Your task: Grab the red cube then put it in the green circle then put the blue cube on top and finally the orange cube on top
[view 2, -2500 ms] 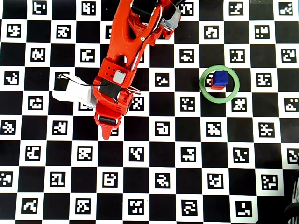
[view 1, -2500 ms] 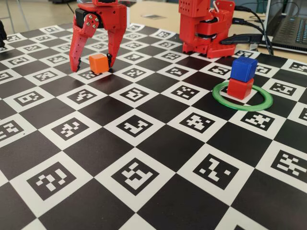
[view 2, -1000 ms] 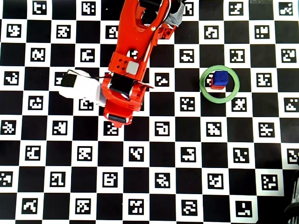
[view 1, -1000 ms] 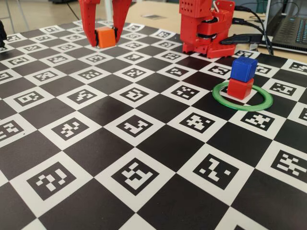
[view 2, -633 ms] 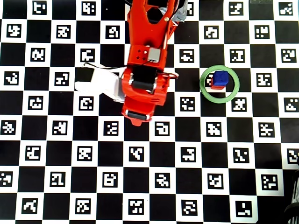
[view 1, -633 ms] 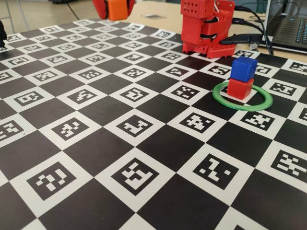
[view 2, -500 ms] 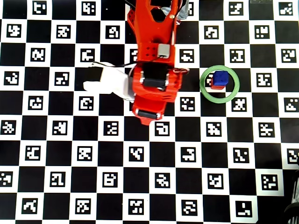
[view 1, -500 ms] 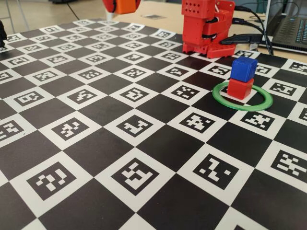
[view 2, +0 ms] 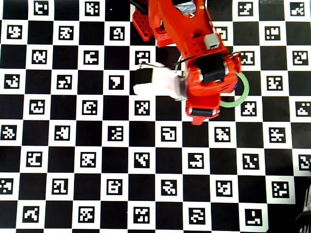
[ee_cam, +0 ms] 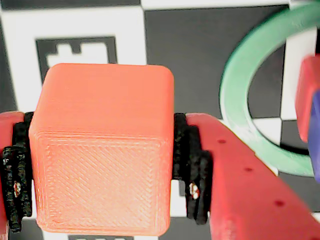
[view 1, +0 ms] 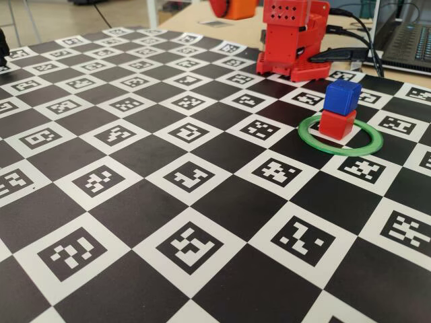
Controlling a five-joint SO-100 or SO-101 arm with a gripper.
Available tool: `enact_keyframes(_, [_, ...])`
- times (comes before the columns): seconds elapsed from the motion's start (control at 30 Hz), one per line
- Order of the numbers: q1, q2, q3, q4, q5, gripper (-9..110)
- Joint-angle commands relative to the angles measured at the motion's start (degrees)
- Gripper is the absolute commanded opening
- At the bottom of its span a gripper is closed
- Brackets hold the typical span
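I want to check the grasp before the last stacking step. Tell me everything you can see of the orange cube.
The orange cube is a matte bright-orange plastic block with rounded edges and a fine printed line texture on its faces. In the wrist view it sits squarely between the gripper's black pads, which press on its two opposite sides. It is carried in the air, touching nothing else. The fixed view shows only its lower part at the top edge, high above the board. The arm hides it in the overhead view.
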Motion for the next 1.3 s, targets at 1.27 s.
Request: enact_keyframes(1.27, [-21.36, 16.00, 21.36, -6.24, 15.91, 7])
